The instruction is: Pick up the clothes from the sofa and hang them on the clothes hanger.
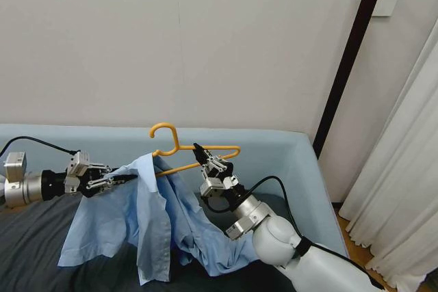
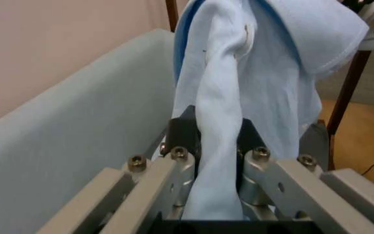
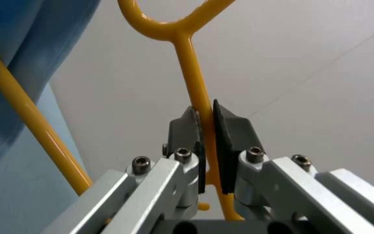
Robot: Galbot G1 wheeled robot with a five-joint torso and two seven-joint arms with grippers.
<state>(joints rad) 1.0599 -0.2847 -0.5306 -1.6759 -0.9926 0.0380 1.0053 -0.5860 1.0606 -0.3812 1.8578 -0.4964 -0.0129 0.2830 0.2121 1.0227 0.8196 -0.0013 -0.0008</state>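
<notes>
Left gripper (image 1: 129, 179), clamped on the shirt (image 1: 154, 218), lies at 9 o'clock from the hanger (image 1: 226, 148), which the right gripper (image 1: 203, 157) pinches closed.

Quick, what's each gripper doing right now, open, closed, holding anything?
Left gripper: closed, holding the blue shirt.
Right gripper: closed, holding the yellow hanger.

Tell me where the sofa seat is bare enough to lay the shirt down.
The dark seat is bare under the left gripper, left of the hanging shirt. The middle is crowded: shirt, yellow hanger and right gripper; just a narrow strip shows by the right armrest.
</notes>
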